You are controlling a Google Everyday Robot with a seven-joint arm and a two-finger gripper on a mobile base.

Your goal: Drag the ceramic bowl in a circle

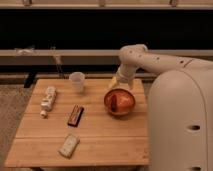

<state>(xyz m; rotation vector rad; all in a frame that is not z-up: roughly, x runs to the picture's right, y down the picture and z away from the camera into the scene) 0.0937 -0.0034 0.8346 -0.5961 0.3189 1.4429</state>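
The single white arm (pixel 152 60) reaches out from the top of the robot's bulky white body (pixel 180 122) on the right of the view, runs leftward to a rounded elbow joint (pixel 131 52), and there bends sharply downward. The wrist (pixel 125 74) points down and slightly left. The gripper (pixel 121 84) hangs directly below the elbow, left of the body at centre-right of the view, jaws spread apart and nothing seen between them.

Wood slat table (pixel 107 142) in front of me. Bowl (pixel 125 104) right of centre, toward far edge. Cup (pixel 77 81) upright near far edge, left of bowl. White bottle (pixel 48 97) lying at left side. Dark bar (pixel 75 115) mid-table. Pale packet (pixel 69 145) near front edge. My gripper (pixel 121 84) at bowl's far rim, jaws wide.
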